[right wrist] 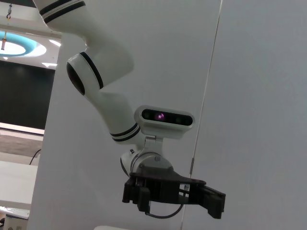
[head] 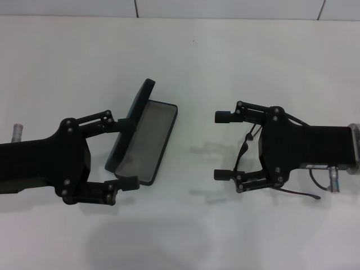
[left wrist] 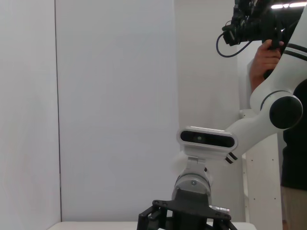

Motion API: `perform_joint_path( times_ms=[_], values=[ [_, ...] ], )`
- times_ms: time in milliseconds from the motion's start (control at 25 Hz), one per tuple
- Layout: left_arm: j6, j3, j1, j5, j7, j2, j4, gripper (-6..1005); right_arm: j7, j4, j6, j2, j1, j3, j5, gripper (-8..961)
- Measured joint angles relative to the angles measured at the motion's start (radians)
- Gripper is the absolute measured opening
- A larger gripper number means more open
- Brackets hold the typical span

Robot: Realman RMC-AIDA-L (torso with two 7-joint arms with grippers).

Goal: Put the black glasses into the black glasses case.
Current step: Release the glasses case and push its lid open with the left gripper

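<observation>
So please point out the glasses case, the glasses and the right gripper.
black glasses case [head: 147,136], head view, on its grey lining.
black glasses [head: 243,151], head view, on the frame under the gripper.
right gripper [head: 220,146], head view, between its open jaws.

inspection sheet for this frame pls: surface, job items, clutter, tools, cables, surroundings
Surface: white table, bare where visible.
Job's things: black glasses case lies open, lid raised, grey lining showing, nothing inside. Black glasses sit under the right tool, mostly hidden; one temple sticks out behind it.
Clutter: nothing seen.
Grippers: left tool open, fingers straddling the case's near end. Right tool open, over the glasses, apart from the case.
Cables: thin black cable loops by the right wrist in the head view; another hangs from a camera rig in the left wrist view.
Surroundings: white wall panels; a person stands at the edge of the left wrist view.
</observation>
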Motion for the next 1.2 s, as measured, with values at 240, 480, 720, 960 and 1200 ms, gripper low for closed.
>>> perform_joint_path(
  times_ms=[240,480,720,960,1200],
  values=[
    [0.0,0.0,0.0,-0.001,0.0,-0.001,0.0,880,0.0,-0.001,0.0,-0.002,0.001,0.0,-0.001,868],
    [0.0,0.0,-0.004,-0.009,-0.001,-0.003,0.0,873,0.0,-0.002,0.005,-0.001,0.001,0.0,-0.001,867],
    [-0.018,0.004,-0.038,-0.125,-0.204,-0.009,-0.047,866,0.002,-0.017,0.032,-0.01,-0.017,0.035,0.001,867],
    [-0.119,0.031,-0.155,-0.183,-0.497,-0.015,-0.213,858,0.007,-0.043,0.033,-0.017,-0.077,0.171,-0.002,866],
    [-0.194,0.293,-0.27,-0.304,-0.814,-0.058,-0.383,849,0.003,-0.038,0.043,-0.025,-0.104,0.208,-0.002,866]
  ],
)
